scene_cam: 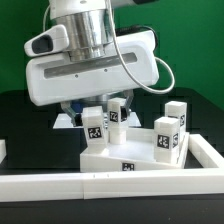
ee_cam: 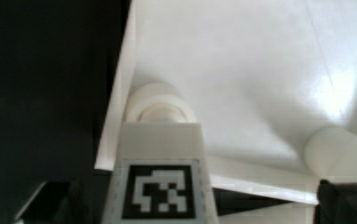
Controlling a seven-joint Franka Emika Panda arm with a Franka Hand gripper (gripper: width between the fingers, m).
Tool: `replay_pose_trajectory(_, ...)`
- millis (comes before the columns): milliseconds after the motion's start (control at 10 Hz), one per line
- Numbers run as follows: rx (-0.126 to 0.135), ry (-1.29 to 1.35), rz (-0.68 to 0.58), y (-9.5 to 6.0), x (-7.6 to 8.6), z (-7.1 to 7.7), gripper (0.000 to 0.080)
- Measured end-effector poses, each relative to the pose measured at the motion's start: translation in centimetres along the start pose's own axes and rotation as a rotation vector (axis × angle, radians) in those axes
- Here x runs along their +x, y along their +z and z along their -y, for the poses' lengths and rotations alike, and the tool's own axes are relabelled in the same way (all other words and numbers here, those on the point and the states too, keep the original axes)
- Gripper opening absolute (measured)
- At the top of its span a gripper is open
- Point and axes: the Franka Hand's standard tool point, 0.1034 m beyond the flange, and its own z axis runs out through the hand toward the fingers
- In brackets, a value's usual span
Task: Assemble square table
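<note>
Your outside view shows four legs point(scene_cam: 168, 131) standing on the slab point(scene_cam: 120, 155), while the wrist view shows spread jaws straddling one leg point(ee_cam: 161, 165).

Both views are soft and low in detail; bright overhead light glares off the white slab point(ee_cam: 246, 90) in the wrist view, beside deep black shadow

No readable words or numbers. Black-and-white square tags mark the legs point(scene_cam: 168, 133) standing on the square table point(scene_cam: 125, 158), whose front edge carries another tag.
</note>
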Motion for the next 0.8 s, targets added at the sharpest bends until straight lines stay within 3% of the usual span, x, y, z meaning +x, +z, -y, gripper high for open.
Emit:
replay_pose_trajectory(200,0.018,0.017,0.092,0.03,-0.29,0.3,0.0649)
replay_pose_trajectory(800,0.011,0.018,0.079,-0.14,0.22,0.33,0.0649)
